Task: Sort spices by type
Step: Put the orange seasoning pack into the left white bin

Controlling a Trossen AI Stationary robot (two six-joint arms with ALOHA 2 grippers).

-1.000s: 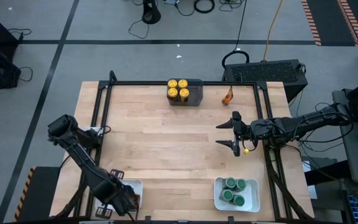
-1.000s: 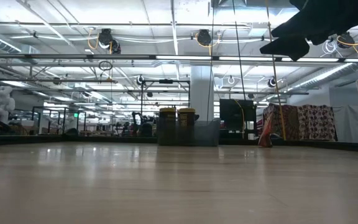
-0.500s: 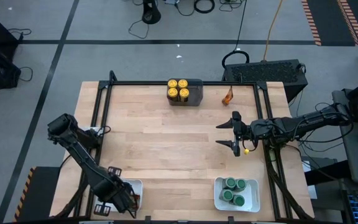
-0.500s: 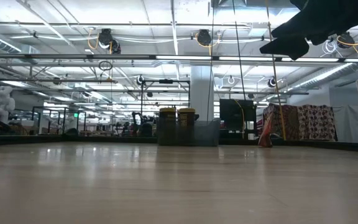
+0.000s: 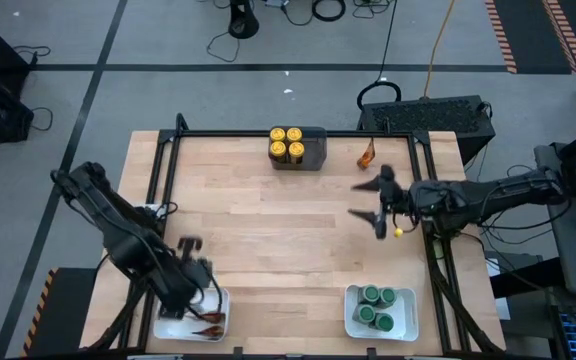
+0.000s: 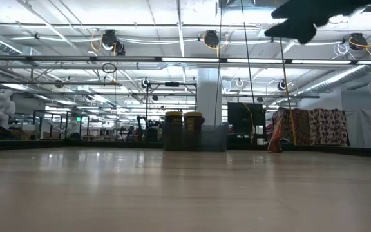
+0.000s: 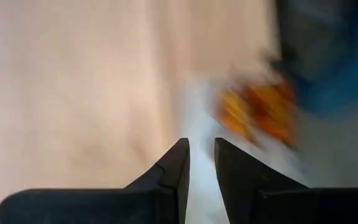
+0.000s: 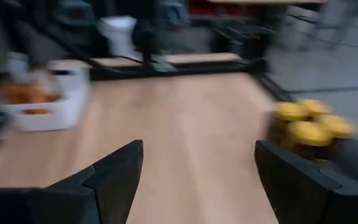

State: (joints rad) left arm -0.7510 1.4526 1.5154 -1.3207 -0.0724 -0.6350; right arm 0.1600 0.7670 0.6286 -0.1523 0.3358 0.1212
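Observation:
Brown-orange packets lie in the white tray at the near left; they show blurred in the left wrist view. My left gripper hangs above the tray's far edge, pointing down, its fingers a narrow gap apart with nothing between. One more packet lies at the far right. Yellow-lidded jars stand in the dark bin. Green-lidded jars stand in the near right tray. My right gripper hovers open and empty at the right.
A black frame runs along the table's far, left and right edges. The bare wooden middle of the table lies between the bin and the two trays. In the low view the right gripper shows high above the tabletop.
My left gripper has gone up out of the near left tray and toward the far edge, tipping as it rose; the brown-orange packets now show lying in the tray. My right gripper has risen a little and edged toward the far edge.

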